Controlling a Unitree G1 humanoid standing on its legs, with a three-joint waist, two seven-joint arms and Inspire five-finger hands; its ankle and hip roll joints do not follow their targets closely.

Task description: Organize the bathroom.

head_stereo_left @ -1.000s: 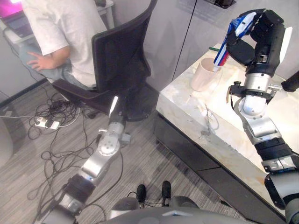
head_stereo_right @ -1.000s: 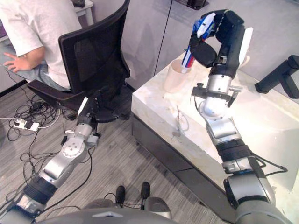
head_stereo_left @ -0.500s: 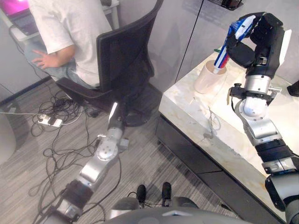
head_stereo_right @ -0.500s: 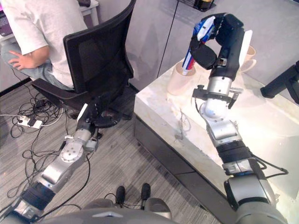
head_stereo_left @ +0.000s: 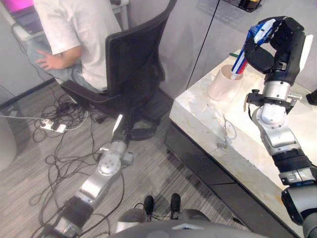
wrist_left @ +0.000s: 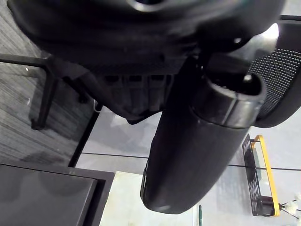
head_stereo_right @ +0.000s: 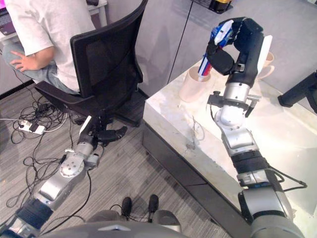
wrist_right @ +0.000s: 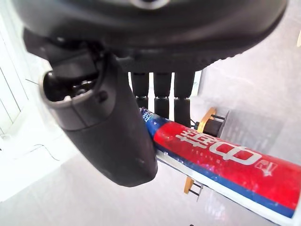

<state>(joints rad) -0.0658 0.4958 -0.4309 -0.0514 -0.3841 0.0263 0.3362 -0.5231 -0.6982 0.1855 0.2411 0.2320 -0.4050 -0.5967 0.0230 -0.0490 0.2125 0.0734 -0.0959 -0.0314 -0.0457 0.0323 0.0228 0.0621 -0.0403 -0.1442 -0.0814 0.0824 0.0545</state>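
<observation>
Your right hand (head_stereo_left: 277,39) is curled round the toothpaste tube (head_stereo_left: 243,52), its lower end already inside the cup (head_stereo_left: 223,85) at one o'clock on the worktop (head_stereo_left: 233,144). Releasing it looks like all that's left. Your left hand (head_stereo_right: 106,135) hangs relaxed, empty, at eight o'clock.

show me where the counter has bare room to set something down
Bare marble counter runs from the right arm toward the front edge, and between the arm and the dark faucet. It is crowded at the far corner: the right hand holds the toothpaste tube over the pale cup.
</observation>
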